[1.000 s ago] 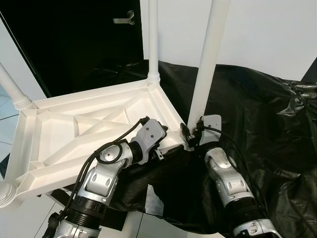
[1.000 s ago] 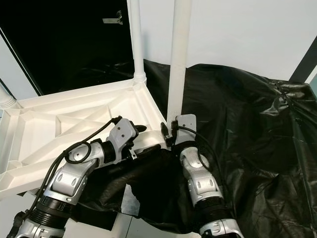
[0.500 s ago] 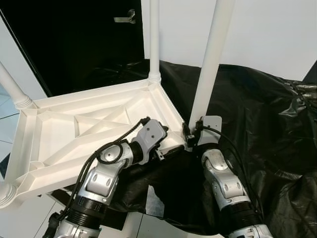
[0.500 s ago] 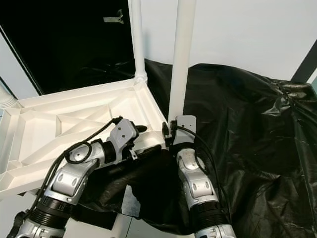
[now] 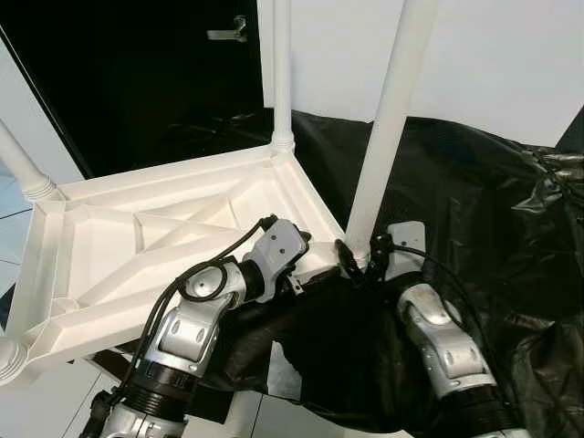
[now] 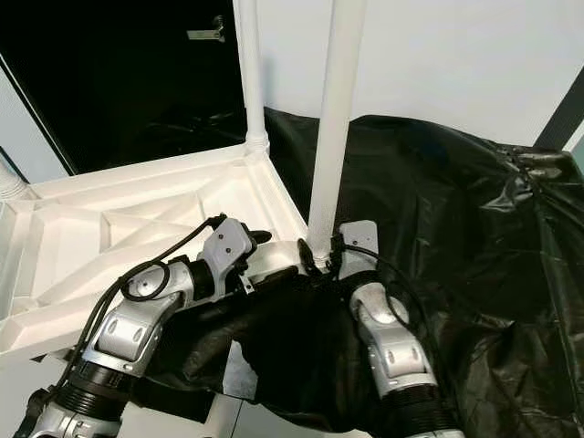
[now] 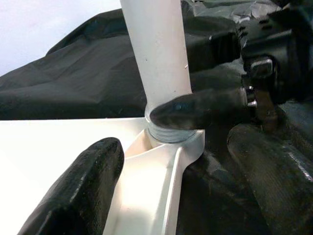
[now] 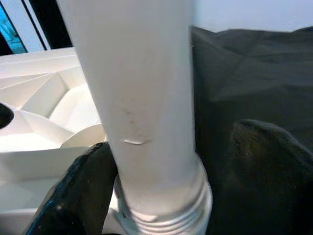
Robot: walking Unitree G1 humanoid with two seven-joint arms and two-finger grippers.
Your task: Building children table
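The upside-down white plastic children's table top with ribbed underside is seen at centre left of the head views, its left edge cut off by the frame. It rests partly on crumpled black plastic sheeting that covers the right half of the picture; what lies beneath the sheeting is hidden.

Three white round legs are screwed into corners: the far one and the near-right one both run out of the top of the frame, and the left one is cut off at the upper left. A fourth leg base is barely visible at the lower left corner.

The right gripper is placed at the foot of the near-right leg; in the right wrist view its fingers are spread either side of the leg just above the threaded collar, one touching it, the other's contact unclear.

The left gripper is at the table corner beside that leg, fingers apart, one fingertip over the white rim; whether it presses on the rim cannot be told.

A dark doorway with a metal handle is noted at upper left.
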